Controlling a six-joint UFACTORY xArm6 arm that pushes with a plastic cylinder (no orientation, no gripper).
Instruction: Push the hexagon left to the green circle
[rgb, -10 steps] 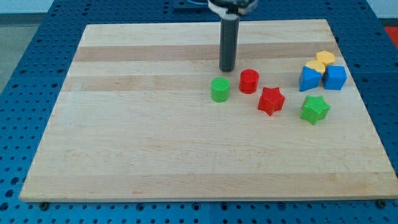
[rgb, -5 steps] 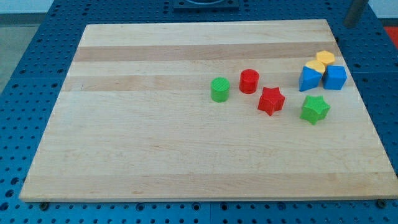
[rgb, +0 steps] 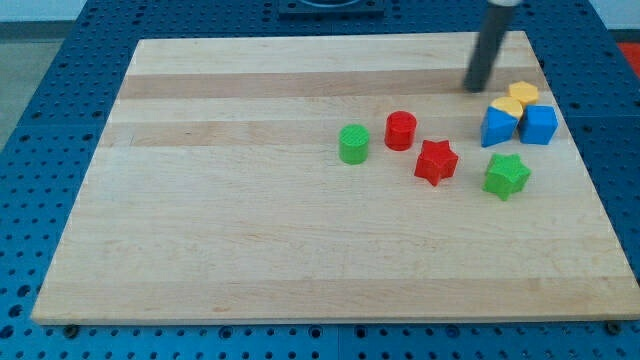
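Note:
The green circle (rgb: 353, 144) sits near the board's middle, with a red circle (rgb: 401, 130) just to its right. A yellow block that looks like the hexagon (rgb: 523, 93) lies at the view's right, touching a second yellow block (rgb: 506, 106). My tip (rgb: 477, 88) stands on the board just left of the yellow blocks and slightly above them, a small gap away, far right of the green circle.
A blue triangle-like block (rgb: 497, 128) and a blue cube (rgb: 539, 124) sit just below the yellow blocks. A red star (rgb: 436, 161) and a green star (rgb: 507, 175) lie lower down. The wooden board (rgb: 250, 230) ends just right of the cluster.
The rod left its spot above the green and red circles, showed only at the view's top right corner, and now stands beside the yellow blocks. No block has moved.

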